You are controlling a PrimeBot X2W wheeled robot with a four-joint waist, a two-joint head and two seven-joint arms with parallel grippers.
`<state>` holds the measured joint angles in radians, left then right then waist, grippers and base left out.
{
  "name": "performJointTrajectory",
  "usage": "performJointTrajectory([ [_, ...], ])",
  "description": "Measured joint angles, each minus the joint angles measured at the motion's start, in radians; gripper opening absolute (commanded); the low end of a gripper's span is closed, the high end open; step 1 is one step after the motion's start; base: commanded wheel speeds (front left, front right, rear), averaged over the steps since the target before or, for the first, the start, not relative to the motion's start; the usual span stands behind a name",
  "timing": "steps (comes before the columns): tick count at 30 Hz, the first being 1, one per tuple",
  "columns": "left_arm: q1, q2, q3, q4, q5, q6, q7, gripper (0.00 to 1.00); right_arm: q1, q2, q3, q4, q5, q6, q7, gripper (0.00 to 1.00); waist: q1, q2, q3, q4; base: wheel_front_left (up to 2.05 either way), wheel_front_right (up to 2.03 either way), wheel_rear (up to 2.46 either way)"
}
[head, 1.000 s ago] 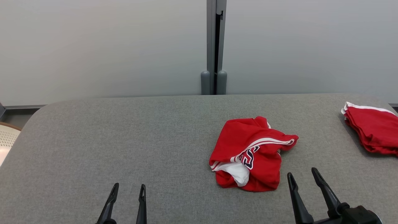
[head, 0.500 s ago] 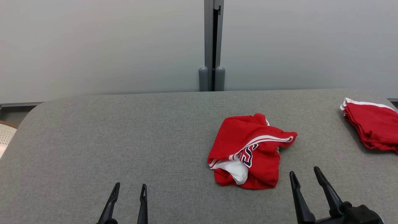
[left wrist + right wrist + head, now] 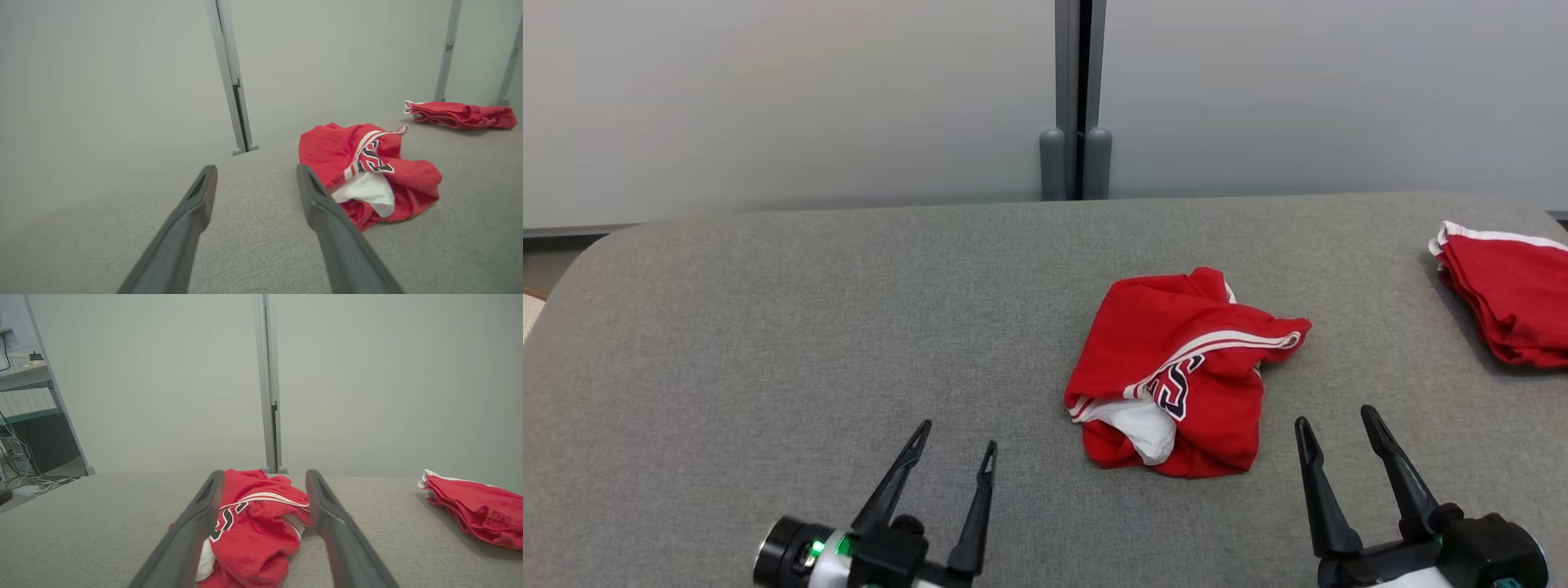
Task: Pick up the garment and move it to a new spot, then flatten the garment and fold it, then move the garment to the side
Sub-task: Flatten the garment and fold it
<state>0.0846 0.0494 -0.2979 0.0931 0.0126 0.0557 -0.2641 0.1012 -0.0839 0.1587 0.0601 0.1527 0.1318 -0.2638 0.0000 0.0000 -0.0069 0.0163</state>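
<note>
Crumpled red garment (image 3: 1176, 371) with white stripes, lying right of centre on the grey bench (image 3: 768, 327), untouched. Left fingers (image 3: 894, 478) spread wide and empty over the near edge, well to its left; right fingers (image 3: 1321, 490) likewise wide and empty, just beside its near right corner. Second red pile (image 3: 1507, 298) at the bench's far right edge, well apart.

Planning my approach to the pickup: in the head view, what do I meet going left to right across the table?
left gripper → crumpled red garment → right gripper → folded red garment
</note>
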Motion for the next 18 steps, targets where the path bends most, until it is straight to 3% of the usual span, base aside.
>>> performJointTrajectory([
  [7,-0.21,0.002,-0.11,0.135,0.051,-0.053,0.0,1.0,-0.063,-0.021,0.002,-0.014,-0.005,0.0,0.0,1.0,0.0,0.0,0.092,-0.014,0.0,0.0,0.0],
  [12,-0.362,0.004,-0.177,0.327,0.085,-0.05,0.0,1.0,-0.106,-0.027,-0.002,-0.005,-0.005,0.0,0.0,1.0,0.0,0.0,0.168,-0.054,0.0,0.0,0.0],
  [18,-0.47,0.002,-0.22,0.43,0.079,-0.028,0.0,1.0,-0.129,-0.026,-0.015,-0.005,-0.005,0.0,0.0,1.0,0.0,0.0,0.22,-0.1,0.0,0.0,0.0],
])
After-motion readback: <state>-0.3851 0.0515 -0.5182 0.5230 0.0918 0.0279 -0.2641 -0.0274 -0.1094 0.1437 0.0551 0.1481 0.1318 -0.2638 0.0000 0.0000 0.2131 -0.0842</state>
